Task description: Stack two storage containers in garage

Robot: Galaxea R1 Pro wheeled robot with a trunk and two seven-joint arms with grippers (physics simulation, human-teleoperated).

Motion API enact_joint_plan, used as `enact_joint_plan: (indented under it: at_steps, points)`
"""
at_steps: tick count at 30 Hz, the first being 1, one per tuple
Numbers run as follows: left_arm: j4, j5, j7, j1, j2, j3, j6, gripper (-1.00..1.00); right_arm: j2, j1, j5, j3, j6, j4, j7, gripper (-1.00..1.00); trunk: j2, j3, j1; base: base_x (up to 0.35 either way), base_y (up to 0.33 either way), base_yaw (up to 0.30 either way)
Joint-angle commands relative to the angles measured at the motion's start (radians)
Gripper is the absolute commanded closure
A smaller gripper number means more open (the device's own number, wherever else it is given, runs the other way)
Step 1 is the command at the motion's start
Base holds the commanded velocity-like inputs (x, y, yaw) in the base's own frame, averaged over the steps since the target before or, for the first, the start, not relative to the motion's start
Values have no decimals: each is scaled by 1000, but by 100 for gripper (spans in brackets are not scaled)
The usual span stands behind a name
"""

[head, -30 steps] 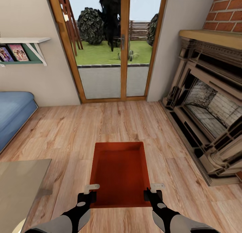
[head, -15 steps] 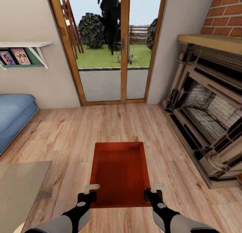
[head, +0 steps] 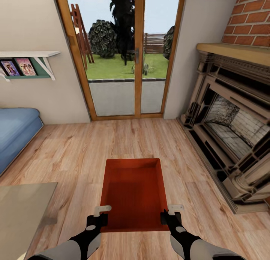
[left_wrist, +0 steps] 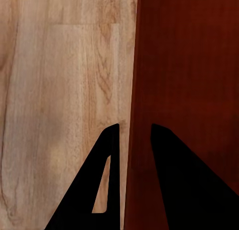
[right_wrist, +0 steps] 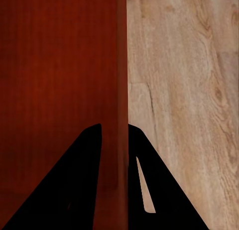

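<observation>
Orange-red storage container [head: 134, 192] sits between both arms over the living room's wood floor [head: 75, 155]. Left end effector [left_wrist: 130, 140] and right end effector [right_wrist: 114, 135] each pinch a thin side wall. Looks light, stiff, probably slippery, so gripping the rim on both sides seems right.

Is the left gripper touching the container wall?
Touching: in the left wrist view, the left gripper straddles the storage container wall, fingers against both faces.

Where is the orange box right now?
In the head view, the storage container sits low and central over the wood floor, between the left pincer and right pincer, in front of the glass doors.
</observation>
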Motion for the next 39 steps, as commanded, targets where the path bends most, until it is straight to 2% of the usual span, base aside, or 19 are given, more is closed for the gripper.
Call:
enact_joint_plan:
  at_steps: [1,39]
  points:
    - [4,16,7,0,-2,4,-2,100,2,-1,15,-15,-33,-2,-1,100,-1,0,0,0,0,0]
    - [4,16,7,0,-2,4,-2,100,1,-1,15,-15,-33,-2,1,100,-1,63,0,0,0,0]
